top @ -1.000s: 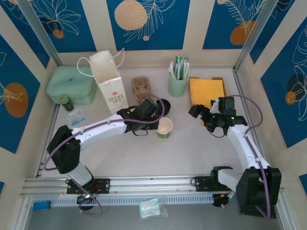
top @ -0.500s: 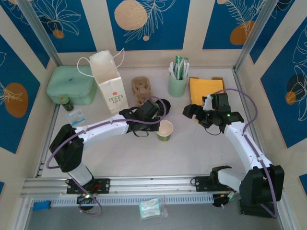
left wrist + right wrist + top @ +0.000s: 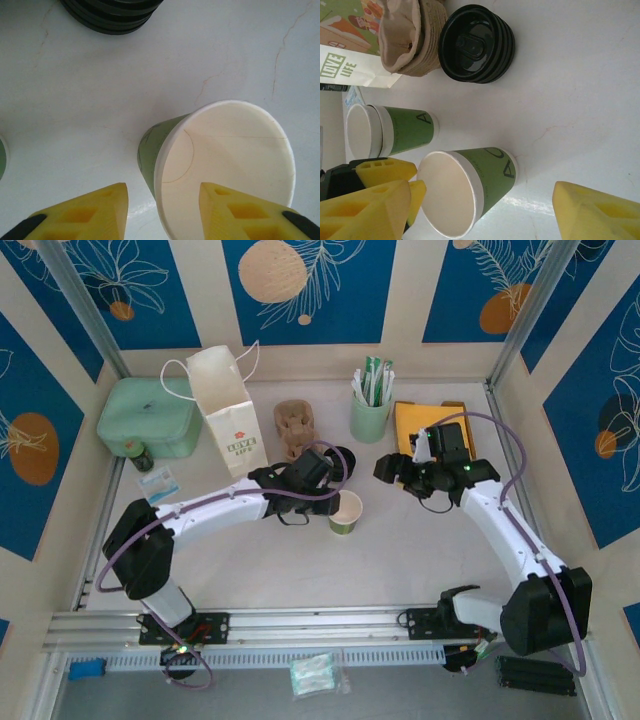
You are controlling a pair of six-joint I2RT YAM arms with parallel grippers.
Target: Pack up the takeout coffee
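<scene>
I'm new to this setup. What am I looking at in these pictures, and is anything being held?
These are two robot arms, left and right, bolted at the near edge of the table, each ending in a two-finger tool. One picture comes from a fixed camera above and behind; the other two from cameras on the wrists, where the yellow pads are that arm's own fingers. On the table: a white paper bag, a cardboard cup carrier, a stack of black lids, a mint cup of sachets, orange paper sheets and a lidless paper cup. The left tool is open at that cup's rim; the right tool is open nearby. Nothing is held.
</scene>
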